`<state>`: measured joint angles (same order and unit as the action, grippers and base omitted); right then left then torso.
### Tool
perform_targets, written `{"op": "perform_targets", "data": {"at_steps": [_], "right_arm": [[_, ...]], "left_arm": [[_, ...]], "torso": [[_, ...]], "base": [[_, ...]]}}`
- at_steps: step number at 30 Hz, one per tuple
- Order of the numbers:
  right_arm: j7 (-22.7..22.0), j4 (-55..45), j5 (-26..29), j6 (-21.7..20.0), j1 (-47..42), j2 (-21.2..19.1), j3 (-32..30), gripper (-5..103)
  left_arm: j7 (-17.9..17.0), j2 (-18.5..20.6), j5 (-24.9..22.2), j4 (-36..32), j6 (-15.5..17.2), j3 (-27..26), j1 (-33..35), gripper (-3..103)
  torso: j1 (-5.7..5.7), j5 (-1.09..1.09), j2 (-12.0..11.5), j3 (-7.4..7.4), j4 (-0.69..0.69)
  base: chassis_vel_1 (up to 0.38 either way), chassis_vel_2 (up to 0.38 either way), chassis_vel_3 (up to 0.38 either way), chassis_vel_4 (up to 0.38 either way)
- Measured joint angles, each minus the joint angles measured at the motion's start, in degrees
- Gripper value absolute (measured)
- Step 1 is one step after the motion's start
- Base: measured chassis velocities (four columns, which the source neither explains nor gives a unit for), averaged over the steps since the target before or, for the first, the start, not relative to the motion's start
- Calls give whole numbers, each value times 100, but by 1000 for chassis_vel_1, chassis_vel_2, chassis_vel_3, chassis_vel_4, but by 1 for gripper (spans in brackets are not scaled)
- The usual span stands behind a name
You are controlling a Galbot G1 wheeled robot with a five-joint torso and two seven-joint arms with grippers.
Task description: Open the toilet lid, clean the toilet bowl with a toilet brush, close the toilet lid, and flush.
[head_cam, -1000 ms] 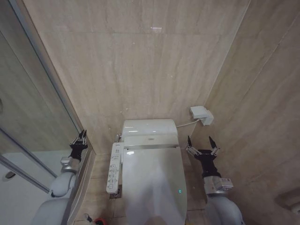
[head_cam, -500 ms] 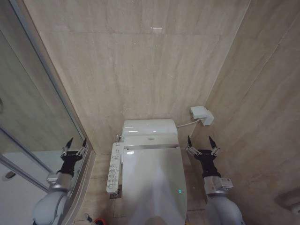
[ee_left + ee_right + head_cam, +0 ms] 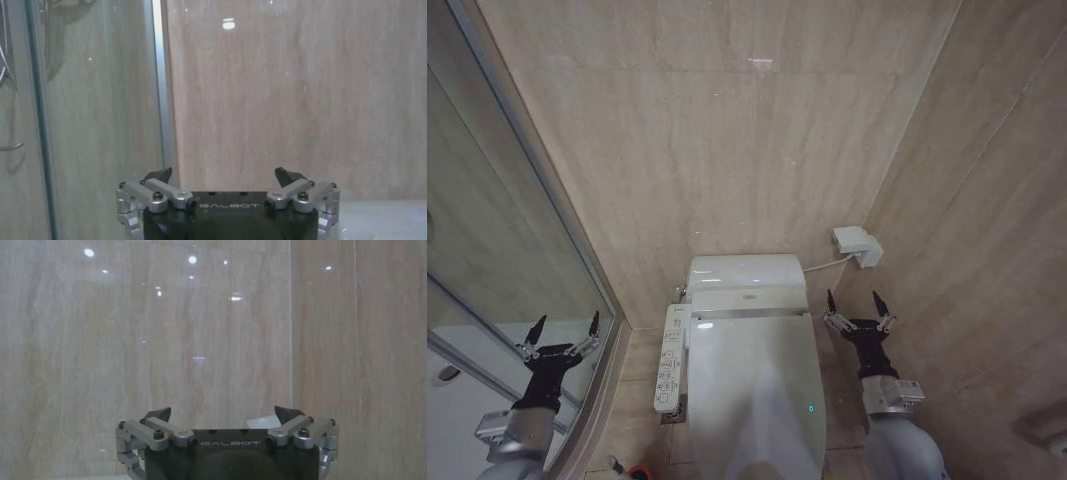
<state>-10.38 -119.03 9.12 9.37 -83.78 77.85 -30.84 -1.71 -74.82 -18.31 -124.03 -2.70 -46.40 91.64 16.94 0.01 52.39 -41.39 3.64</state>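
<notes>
Two beige tiled walls (image 3: 757, 140), apparently glossy.

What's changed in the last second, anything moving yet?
The left gripper moved outward to the robot's left and higher, away from the toilet toward the glass shower wall, and its fingers spread open. The right gripper stayed open beside the closed toilet lid.

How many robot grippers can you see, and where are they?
2. The left gripper is beside the glass shower wall, fingers open and holding nothing. The right gripper is on the other side of the closed toilet lid, near the tiled wall, fingers open too.
</notes>
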Motion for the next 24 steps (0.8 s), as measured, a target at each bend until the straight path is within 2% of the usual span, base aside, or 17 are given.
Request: {"op": "perform_targets", "data": {"at_steps": [4, 11, 24], "right_arm": [[0, 0, 0, 0, 0, 0, 0, 100], [0, 0, 0, 0, 0, 0, 0, 100], [0, 0, 0, 0, 0, 0, 0, 100]], "left_arm": [[89, -108, -267, -229, -11, 67, 102, 100], [126, -181, -277, -314, -57, 137, 245, 100], [90, -98, -263, 23, -236, 9, 286, 100]], "torso": [[0, 0, 0, 0, 1], [1, 0, 0, 0, 0], [1, -1, 0, 0, 0]], "base": [[0, 0, 0, 0], [0, 0, 0, 0], [0, 0, 0, 0]]}}
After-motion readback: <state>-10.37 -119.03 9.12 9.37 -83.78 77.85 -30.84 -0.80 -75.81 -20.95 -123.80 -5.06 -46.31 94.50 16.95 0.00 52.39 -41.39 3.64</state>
